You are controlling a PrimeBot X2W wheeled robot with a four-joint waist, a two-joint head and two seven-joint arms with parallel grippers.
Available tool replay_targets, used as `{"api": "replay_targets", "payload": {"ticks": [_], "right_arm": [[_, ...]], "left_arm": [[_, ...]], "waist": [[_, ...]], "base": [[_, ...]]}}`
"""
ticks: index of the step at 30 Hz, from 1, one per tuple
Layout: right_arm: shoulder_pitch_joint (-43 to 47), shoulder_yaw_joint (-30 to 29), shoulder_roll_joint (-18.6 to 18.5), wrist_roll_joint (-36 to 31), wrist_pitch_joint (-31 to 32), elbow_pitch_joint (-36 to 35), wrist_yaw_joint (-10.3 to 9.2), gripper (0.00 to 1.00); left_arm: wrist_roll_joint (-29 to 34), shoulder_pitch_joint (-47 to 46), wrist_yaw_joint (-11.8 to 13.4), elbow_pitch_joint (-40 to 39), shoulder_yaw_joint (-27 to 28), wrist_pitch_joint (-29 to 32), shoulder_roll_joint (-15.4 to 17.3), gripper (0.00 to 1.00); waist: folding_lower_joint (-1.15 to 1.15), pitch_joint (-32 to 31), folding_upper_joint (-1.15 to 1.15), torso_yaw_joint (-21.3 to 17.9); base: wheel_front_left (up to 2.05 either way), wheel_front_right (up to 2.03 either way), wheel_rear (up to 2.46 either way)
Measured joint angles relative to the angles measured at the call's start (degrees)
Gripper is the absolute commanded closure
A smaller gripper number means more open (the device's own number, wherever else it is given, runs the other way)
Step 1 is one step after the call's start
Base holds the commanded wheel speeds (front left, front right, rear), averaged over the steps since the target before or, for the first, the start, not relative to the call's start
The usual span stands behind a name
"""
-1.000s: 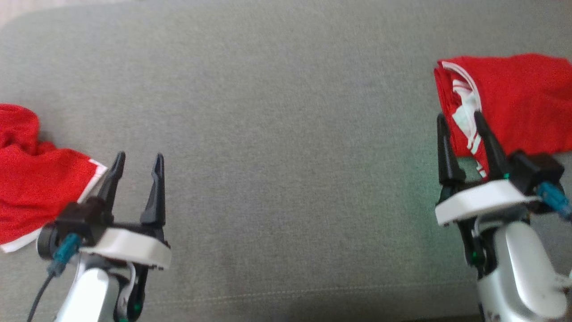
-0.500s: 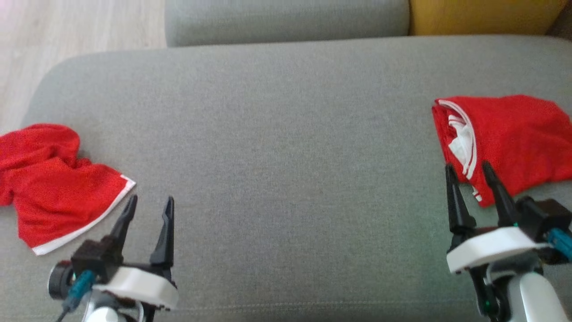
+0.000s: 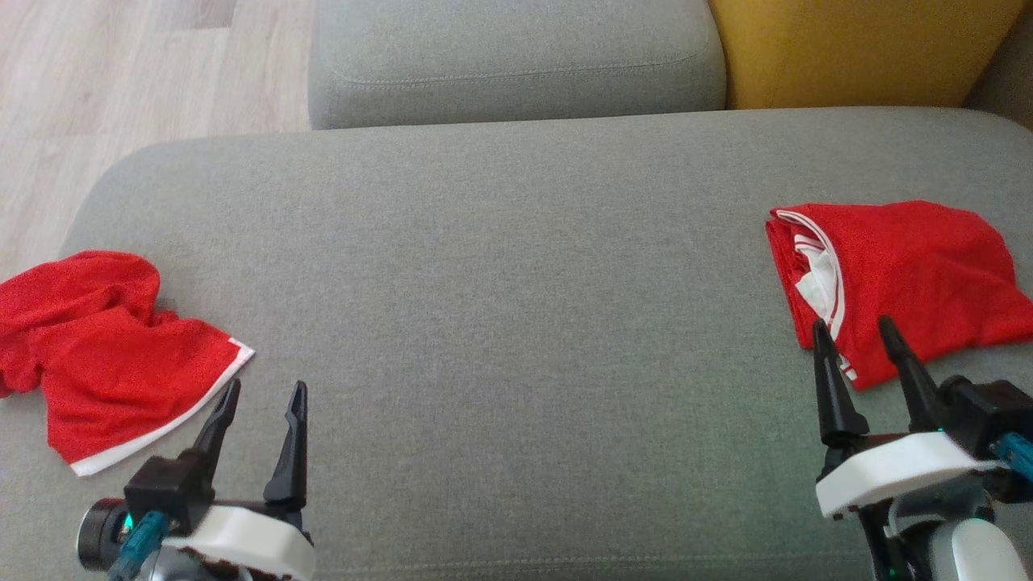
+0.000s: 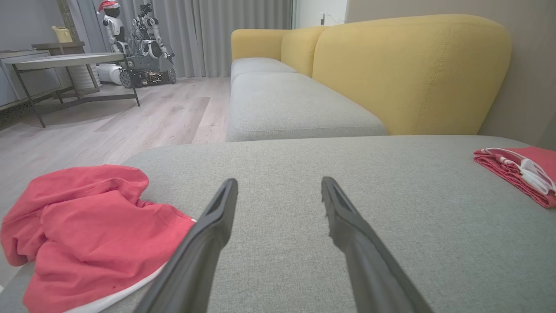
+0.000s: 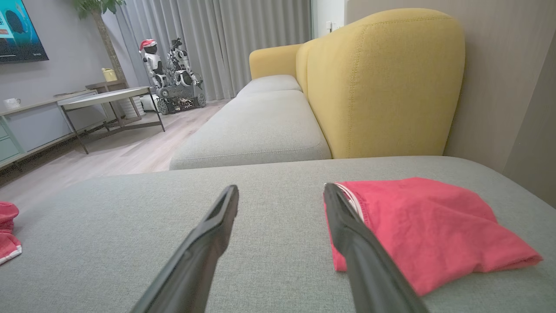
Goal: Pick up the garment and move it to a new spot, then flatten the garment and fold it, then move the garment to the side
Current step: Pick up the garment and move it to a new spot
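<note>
Folds bunched the crumpled garment, red knit with a white hem, at the left end of the grey woven sofa cushion. A folded garment, red with white trim, lay flat at the right. The head camera had tilted up since a second before, taking in the yellow backrest. The left gripper stood spread just right of the crumpled garment's hem, apart from it. The right gripper, also spread, pointed at the folded garment's near corner.
</note>
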Motion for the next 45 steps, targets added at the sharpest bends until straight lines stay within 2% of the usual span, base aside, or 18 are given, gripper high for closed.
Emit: {"api": "replay_targets", "payload": {"ticks": [17,24,30,45], "right_arm": [[0.0,-0.7,0.0,-0.6,0.5,-0.4,0.0,0.0],[0.0,-1.9,0.0,-0.9,0.7,-0.4,0.0,0.0],[1.3,-1.7,0.1,-0.9,1.2,-1.5,0.0,0.0],[2.4,-1.5,0.1,-1.1,1.7,-3.9,0.0,0.0]], "left_arm": [[-0.1,0.1,0.4,-0.5,-0.1,0.5,0.5,0.0],[-0.6,-0.5,0.8,-0.5,0.0,0.4,0.4,0.0],[-0.7,-2.5,0.8,-0.4,0.1,-0.1,0.3,0.0],[-1.5,-4.8,0.0,1.8,0.6,-0.6,0.5,0.0]], "waist": [[0.0,0.4,0.0,0.2],[0.0,0.5,0.0,1.8],[0.0,0.8,0.0,6.3],[0.0,0.9,0.0,21.5]], "base": [[0.0,0.0,0.0],[0.0,0.0,0.0],[0.0,0.0,0.0],[0.0,0.0,0.0]]}}
